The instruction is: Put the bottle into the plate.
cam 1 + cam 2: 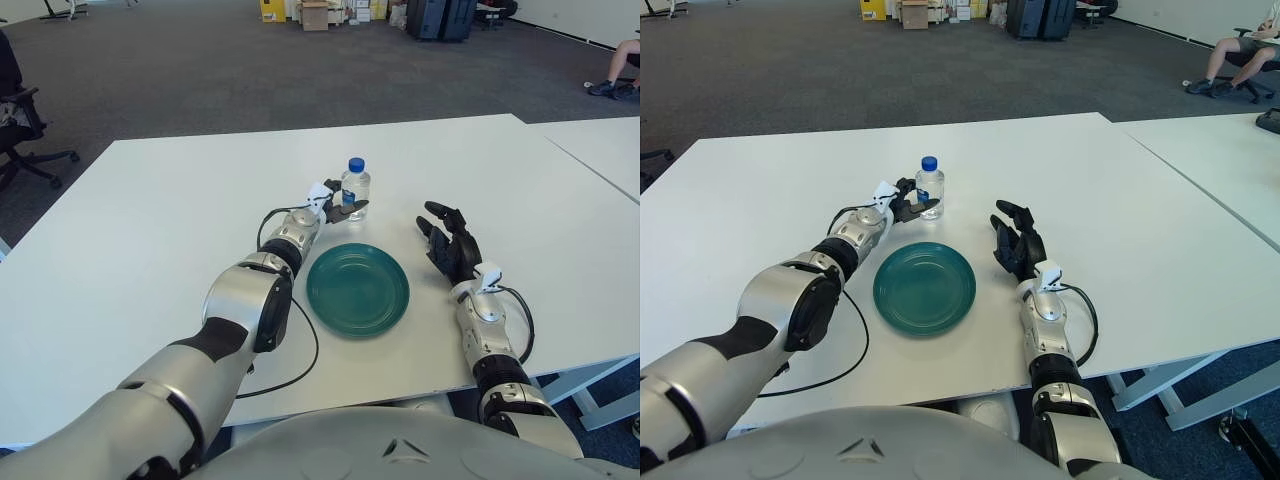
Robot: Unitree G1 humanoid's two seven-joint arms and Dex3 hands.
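We had left hand [337,202] fingers curling around the water bottle [355,187] for a lift to green plate [358,289] below; right hand [450,246] relaxed beside.

My left hand [335,203] and right hand [448,243] have matt black fingers, on forearms cased in smooth, glossy silver. The bottle [355,188] is clear, shiny plastic with a blue cap. The green plate [358,289] looks smooth and faintly glossy on the matt white table [150,230].

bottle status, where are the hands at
Left hand at the clear plastic blue-capped bottle, fingers around its base. Bottle upright on the table, behind the green round plate. Right hand open, right of plate. Path clear.
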